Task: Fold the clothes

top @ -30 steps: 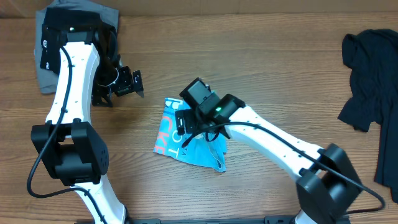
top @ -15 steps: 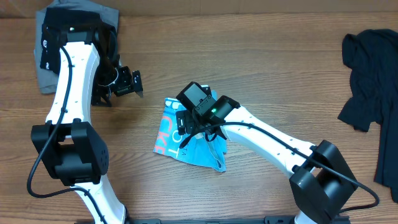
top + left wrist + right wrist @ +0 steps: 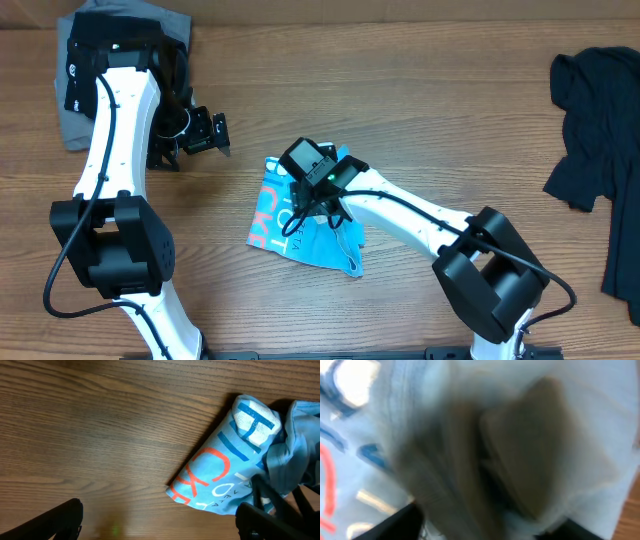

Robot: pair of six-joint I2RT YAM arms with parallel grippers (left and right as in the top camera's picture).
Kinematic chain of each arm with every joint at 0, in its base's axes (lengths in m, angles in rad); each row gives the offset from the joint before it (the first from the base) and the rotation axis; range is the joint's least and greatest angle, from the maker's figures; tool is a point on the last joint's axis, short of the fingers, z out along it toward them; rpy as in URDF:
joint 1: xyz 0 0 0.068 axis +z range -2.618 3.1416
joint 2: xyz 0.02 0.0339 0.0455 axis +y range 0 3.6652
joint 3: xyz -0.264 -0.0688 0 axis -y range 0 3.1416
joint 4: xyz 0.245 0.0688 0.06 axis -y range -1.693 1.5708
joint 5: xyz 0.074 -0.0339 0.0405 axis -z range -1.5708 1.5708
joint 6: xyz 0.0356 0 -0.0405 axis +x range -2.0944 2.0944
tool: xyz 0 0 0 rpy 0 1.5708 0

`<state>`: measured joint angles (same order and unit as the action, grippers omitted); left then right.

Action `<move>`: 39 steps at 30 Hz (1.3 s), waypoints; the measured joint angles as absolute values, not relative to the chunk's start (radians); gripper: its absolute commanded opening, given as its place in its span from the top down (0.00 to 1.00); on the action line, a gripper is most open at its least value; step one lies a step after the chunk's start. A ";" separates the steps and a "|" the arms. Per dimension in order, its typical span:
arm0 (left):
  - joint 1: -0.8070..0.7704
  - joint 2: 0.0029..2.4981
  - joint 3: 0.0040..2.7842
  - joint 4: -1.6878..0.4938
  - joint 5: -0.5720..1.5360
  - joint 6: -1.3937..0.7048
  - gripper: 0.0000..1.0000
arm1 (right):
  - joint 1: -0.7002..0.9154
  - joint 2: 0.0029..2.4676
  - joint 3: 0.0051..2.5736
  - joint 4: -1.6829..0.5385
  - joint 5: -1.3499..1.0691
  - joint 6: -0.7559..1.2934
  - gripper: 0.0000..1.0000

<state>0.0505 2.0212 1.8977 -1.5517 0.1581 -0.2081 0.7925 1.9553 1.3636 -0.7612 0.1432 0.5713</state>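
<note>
Light blue cotton T-shirt with white and pink-red lettering [image 3: 275, 220]: bunched, middle of brown wood-grain bench [image 3: 450, 100] | right hand [image 3: 297, 208]: down on shirt's far part, wrist view smothered in blurred fabric, jaws apart, whether closing cannot be told | left hand [image 3: 213, 135]: jaws wide apart, empty, left of shirt

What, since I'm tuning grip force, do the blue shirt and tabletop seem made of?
Blue shirt: soft matte knit, likely cotton; it creases and drapes limply, lettering printed flat. Tabletop: wood grain, slight sheen; possibly laminate rather than solid wood.
</note>
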 measured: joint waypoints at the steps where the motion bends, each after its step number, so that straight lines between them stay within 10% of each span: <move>1: 0.051 2.021 1.898 -1.552 0.157 -0.208 0.00 | 0.792 1.955 1.364 -0.765 0.152 0.571 0.42; 7: 0.051 2.021 1.898 -1.552 0.155 -0.208 0.00 | 0.755 1.955 1.367 -0.799 0.170 0.579 0.65; 25: 0.051 2.021 1.898 -1.551 0.155 -0.208 0.00 | 0.577 1.955 1.440 -0.973 0.184 0.599 0.61; 35: 0.051 2.021 1.897 -1.549 0.152 -0.208 0.00 | 0.471 1.955 1.440 -1.018 0.196 0.597 0.05; 39: 0.051 2.021 1.897 -1.549 0.152 -0.208 0.00 | 0.452 1.955 1.440 -1.034 0.204 0.598 0.00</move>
<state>0.0505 2.0212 1.8969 -1.5490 0.1520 -0.2081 0.4522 1.9553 1.4403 -1.0344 0.2035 0.5976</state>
